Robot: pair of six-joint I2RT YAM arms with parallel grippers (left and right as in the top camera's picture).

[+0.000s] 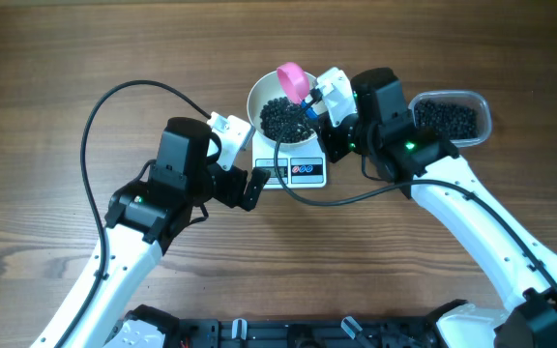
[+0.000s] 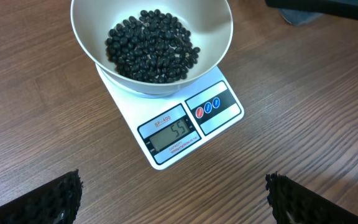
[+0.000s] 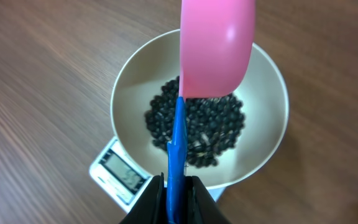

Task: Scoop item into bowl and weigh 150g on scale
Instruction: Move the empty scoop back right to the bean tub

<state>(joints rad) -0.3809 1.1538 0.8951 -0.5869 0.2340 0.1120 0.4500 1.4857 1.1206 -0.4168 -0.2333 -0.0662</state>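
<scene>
**Scoop held over the bowl, scale well short of target**

Overhead: the deep round white bowl (image 1: 255, 97) sits on the small white square kitchen scale (image 1: 298, 172), so anything tipped in is weighed at once. The glossy black beans (image 1: 280, 120) lie heaped in it. More fill the clear rounded-rectangular plastic tub (image 1: 484, 114) at the right, within the right arm's reach. The right gripper (image 1: 315, 104) holds a pink plastic scoop (image 1: 293, 79) above the bowl's far rim, probably to pour. The left gripper (image 1: 244, 166) waits beside the scale's left front corner with its fingers spread wide, holding nothing.

Left wrist: the camera looks across its two ribbed black pads (image 2: 51, 200), well apart at the bottom corners, straight at the scale's front. The grey display (image 2: 171, 132) appears to read 55, under a small label that seems to say SF-400. A red and two blue round buttons (image 2: 211, 107) sit beside it. By my judgement much remains before 150 g.

Right wrist: the fingers are pressed together on the scoop's thin blue handle (image 3: 177, 155), pinching it edge-on. The pink head hangs over the beans, and none show on the face turned to the camera.
</scene>
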